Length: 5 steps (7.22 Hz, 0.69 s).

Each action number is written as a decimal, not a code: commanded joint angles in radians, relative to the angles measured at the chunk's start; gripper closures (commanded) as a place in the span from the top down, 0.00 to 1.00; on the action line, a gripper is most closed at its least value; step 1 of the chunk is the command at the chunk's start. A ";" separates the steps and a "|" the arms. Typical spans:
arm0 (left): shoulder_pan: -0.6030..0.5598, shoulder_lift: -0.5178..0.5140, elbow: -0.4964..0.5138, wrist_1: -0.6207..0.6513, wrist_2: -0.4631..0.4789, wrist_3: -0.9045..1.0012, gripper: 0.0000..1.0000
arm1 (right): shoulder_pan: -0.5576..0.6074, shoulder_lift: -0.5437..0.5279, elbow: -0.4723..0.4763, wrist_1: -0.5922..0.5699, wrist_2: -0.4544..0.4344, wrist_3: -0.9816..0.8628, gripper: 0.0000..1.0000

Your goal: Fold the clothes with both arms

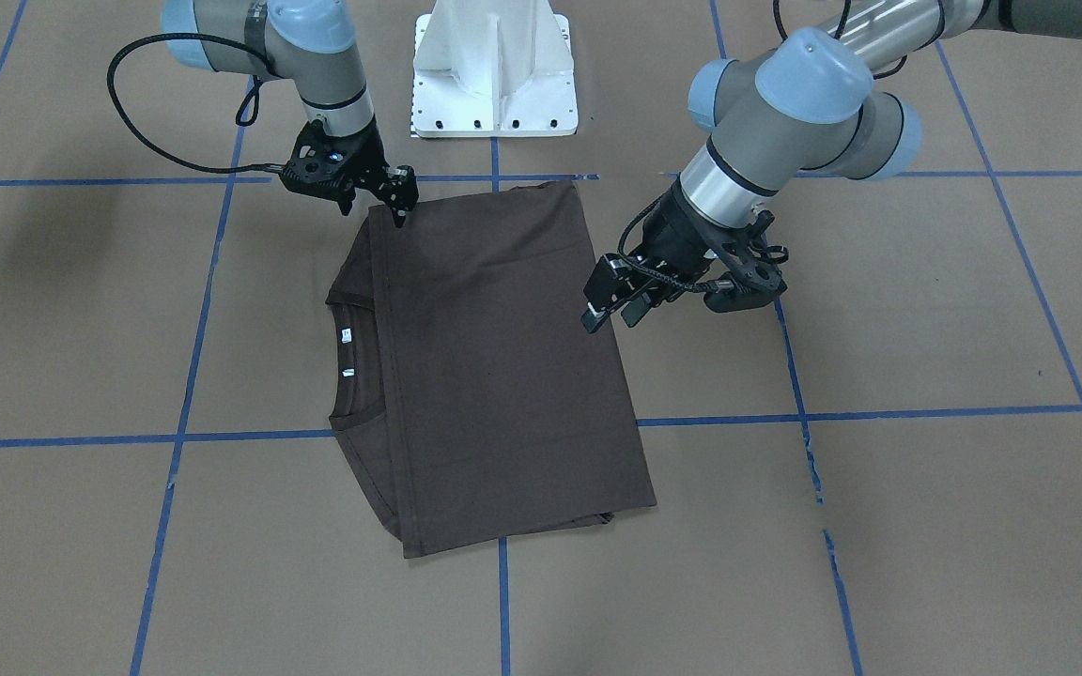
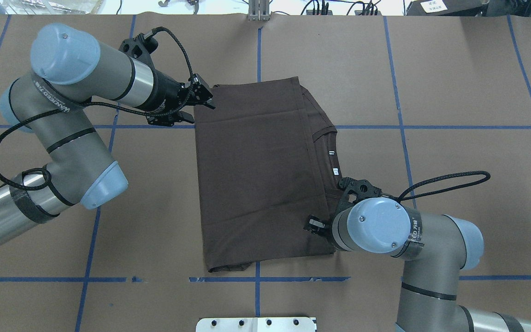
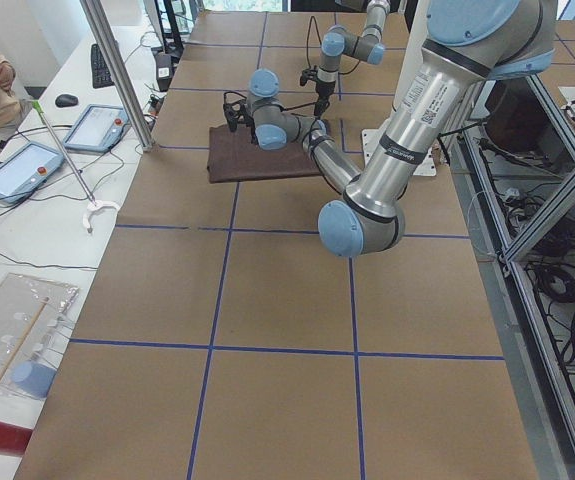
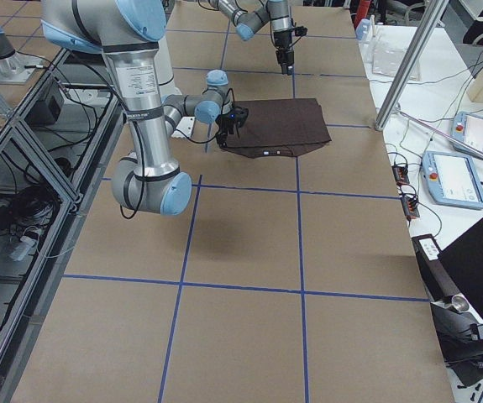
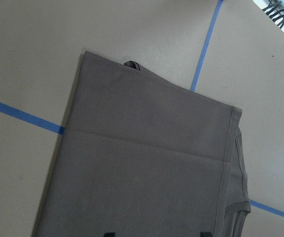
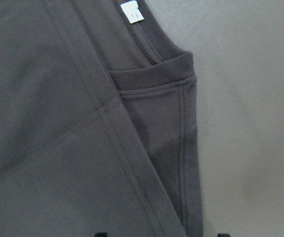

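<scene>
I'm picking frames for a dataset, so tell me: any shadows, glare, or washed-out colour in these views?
Front-facing view: even light, one soft arm shadow on the table at its left. Overhead view: mild glare on the left arm, on its polished metal band. Left wrist view: washed out, the T-shirt reads greyish. Right wrist view: seams sharp, the white neck tag nearly blown out.

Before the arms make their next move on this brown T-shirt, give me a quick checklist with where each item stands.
1. Left gripper open: ok.
2. Right gripper open: ok, judging by its wrist view.
3. T-shirt flat on the table: ok.
4. Right gripper clear of the fabric: cannot tell.
5. Collar covered by the fold: not ok, it and the neck tags show.
</scene>
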 commanded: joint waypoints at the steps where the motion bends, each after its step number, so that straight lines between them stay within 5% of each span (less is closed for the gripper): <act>1: 0.000 0.000 0.003 0.000 0.003 0.000 0.65 | -0.003 0.000 -0.087 0.127 -0.001 0.179 0.67; 3: 0.000 0.000 0.001 0.000 0.005 -0.001 0.65 | 0.003 0.000 -0.073 0.122 0.001 0.181 0.36; 5: 0.002 0.000 0.001 0.000 0.005 -0.001 0.65 | 0.018 -0.006 -0.051 0.116 0.010 0.178 0.30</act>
